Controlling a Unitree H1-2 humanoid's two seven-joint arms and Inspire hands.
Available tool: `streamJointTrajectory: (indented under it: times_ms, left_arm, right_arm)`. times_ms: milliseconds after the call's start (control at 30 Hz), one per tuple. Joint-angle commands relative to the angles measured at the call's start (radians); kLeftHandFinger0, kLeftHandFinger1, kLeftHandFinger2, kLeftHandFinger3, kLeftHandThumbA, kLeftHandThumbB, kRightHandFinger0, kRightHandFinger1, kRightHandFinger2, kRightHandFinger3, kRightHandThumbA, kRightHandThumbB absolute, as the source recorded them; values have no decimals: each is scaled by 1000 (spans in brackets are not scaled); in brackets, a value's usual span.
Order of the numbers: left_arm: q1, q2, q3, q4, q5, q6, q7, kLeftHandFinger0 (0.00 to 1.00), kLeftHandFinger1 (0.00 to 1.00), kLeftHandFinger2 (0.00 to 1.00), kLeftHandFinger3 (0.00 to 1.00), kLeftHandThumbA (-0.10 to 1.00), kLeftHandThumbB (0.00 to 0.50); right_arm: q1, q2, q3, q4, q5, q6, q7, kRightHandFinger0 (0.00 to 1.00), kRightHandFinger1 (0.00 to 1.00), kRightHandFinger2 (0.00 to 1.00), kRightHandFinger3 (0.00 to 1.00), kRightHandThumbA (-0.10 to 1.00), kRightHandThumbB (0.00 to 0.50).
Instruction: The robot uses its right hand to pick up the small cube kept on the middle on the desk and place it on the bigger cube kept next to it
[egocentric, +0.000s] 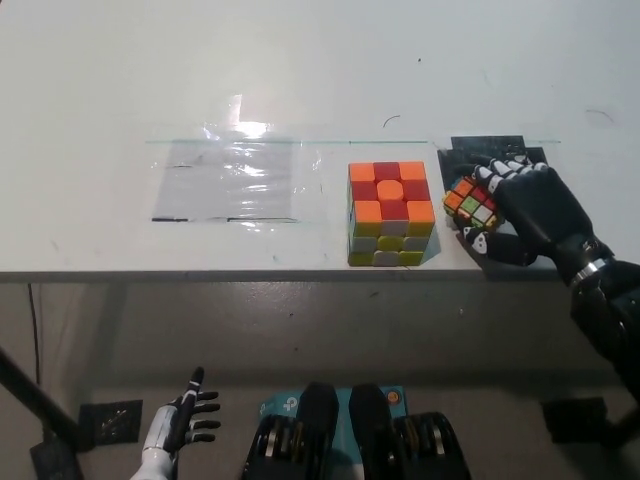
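I am resting my white left hand (183, 421), fingers spread and empty, at seven o'clock below the desk (90, 215). The bigger cube (389, 213) is waiting bare-topped. At its three o'clock, my right hand (515, 212) is gripping the small cube (468, 203); lift and placement remain.

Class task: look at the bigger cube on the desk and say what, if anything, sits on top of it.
Nothing rests on the bigger cube; its orange-and-red top is bare. The small cube sits beside it in the right hand.
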Motion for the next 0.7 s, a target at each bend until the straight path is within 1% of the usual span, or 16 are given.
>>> streamJointTrajectory:
  times_ms: [0,67,100,133,167,233,300,333,400,433,467,500,533,600,633,667]
  left_arm:
    - [-8,15,-14,-19,23,-20,17,686,632,714,679,944,84]
    - [-6,11,-5,-21,7,-11,11,679,629,720,707,922,92]
    - [-3,10,-2,-26,3,-8,9,653,609,697,682,907,84]
    - [-2,9,-2,-32,4,-5,10,644,601,690,665,904,92]
    - [-2,9,-2,-32,5,-4,10,643,600,689,660,906,92]
    - [8,11,-6,-40,11,-3,11,635,597,672,641,911,83]
    - [11,13,-7,-37,10,-9,5,663,622,698,667,923,84]
    - [8,13,-7,-30,12,-8,11,709,646,713,688,922,91]
    - [12,11,-2,-35,3,-9,6,699,639,707,681,909,87]
    - [13,10,-2,-37,3,-9,7,647,601,677,650,906,84]
    - [13,10,-2,-38,3,-9,7,643,598,674,647,905,84]
    - [13,11,-5,-40,11,-2,13,680,620,687,654,911,86]
    - [12,11,-4,-40,8,-5,10,659,608,675,636,909,72]
    - [12,13,-2,-31,4,-16,6,629,588,655,610,908,74]
    - [11,13,-3,-28,7,-14,10,646,608,677,648,924,95]
    - [9,13,-5,-26,12,-8,17,652,616,686,664,930,100]
  right_arm:
    - [-52,-42,-36,-77,-23,-28,-28,0,79,262,16,-100,135]
    - [-61,-45,-47,-100,-22,-16,-9,0,117,330,22,-100,118]
    - [-65,-47,-50,-109,-22,-13,0,0,111,325,13,-100,114]
    - [-71,-50,-54,-118,-20,-12,9,0,111,320,2,-100,109]
    - [-73,-51,-57,-124,-19,-11,16,0,140,358,0,-100,109]
    - [-74,-48,-70,-137,0,-18,26,0,142,380,0,-100,125]
    - [-78,-46,-77,-149,0,-17,34,0,149,402,11,-100,124]
    - [-91,-50,-78,-159,-21,-9,33,0,175,423,23,-100,134]
    - [-102,-42,-95,-160,9,-20,40,0,144,398,1,-100,138]
    - [-107,-42,-99,-164,10,-23,40,0,125,383,0,-100,146]
    - [-108,-42,-101,-166,9,-24,42,0,118,377,1,-100,150]
    - [-118,-43,-107,-179,15,-28,51,0,86,353,15,-100,133]
    - [-123,-49,-101,-206,-17,-19,52,0,97,379,48,-100,110]
    - [-121,-33,-113,-225,7,-13,69,0,49,371,20,-100,86]
    - [-121,-25,-118,-239,21,-14,79,0,59,415,23,-100,80]
    - [-121,-16,-121,-253,33,-17,88,0,71,433,30,-100,78]
